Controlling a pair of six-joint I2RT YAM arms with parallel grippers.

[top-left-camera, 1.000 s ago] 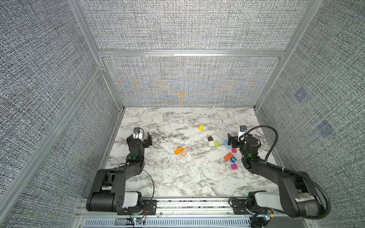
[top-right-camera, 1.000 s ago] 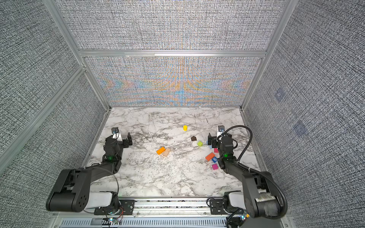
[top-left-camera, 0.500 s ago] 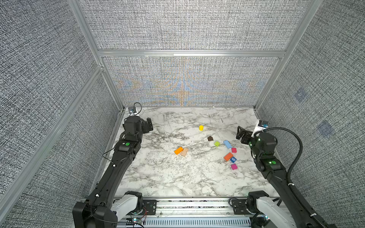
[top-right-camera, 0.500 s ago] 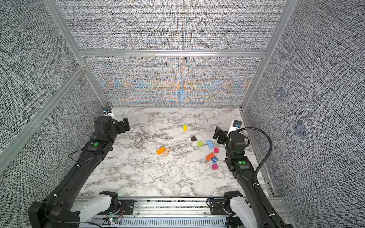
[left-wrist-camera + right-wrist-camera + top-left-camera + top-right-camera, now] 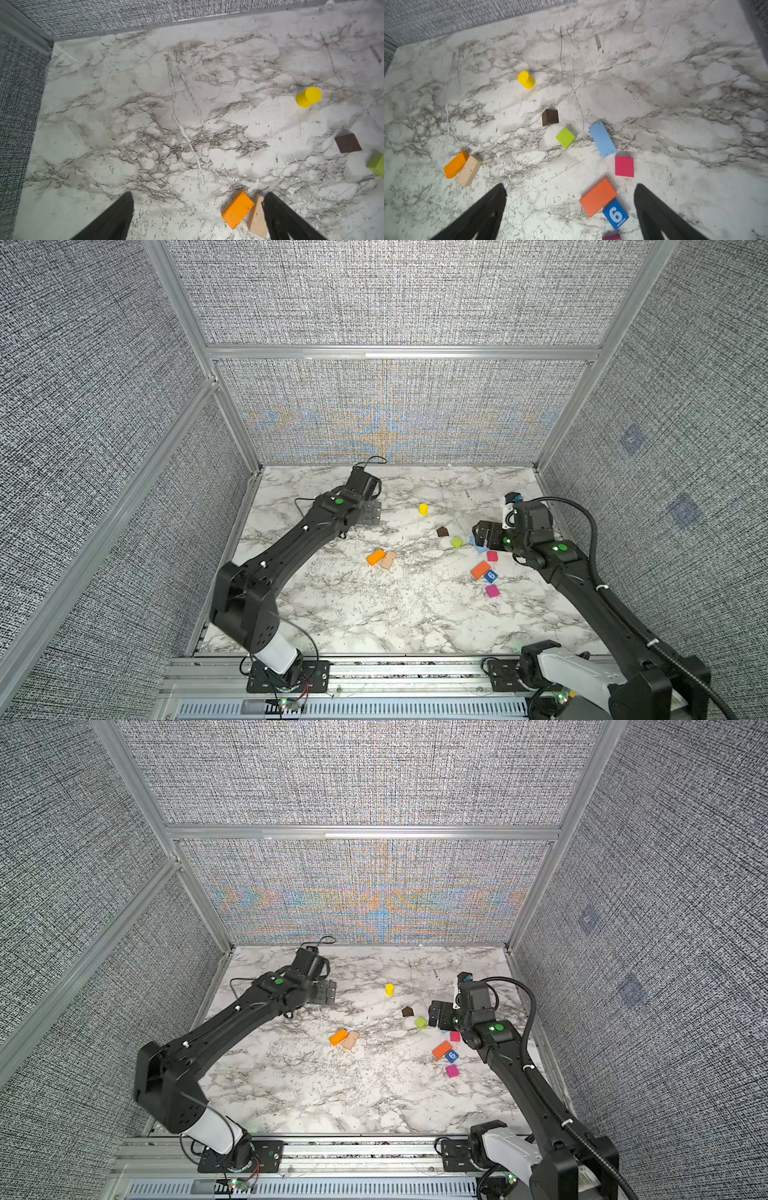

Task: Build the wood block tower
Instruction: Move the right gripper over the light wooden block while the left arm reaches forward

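Blue cube [image 5: 615, 214] face reads a white "6".

Bright even light, perhaps slight blur

Ten wood blocks [image 5: 565, 137] in all

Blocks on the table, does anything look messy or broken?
Nothing looks broken. The wood blocks lie scattered on the table, none stacked. The orange brick touches the tan brick, and the blue 6 cube touches the orange slab.
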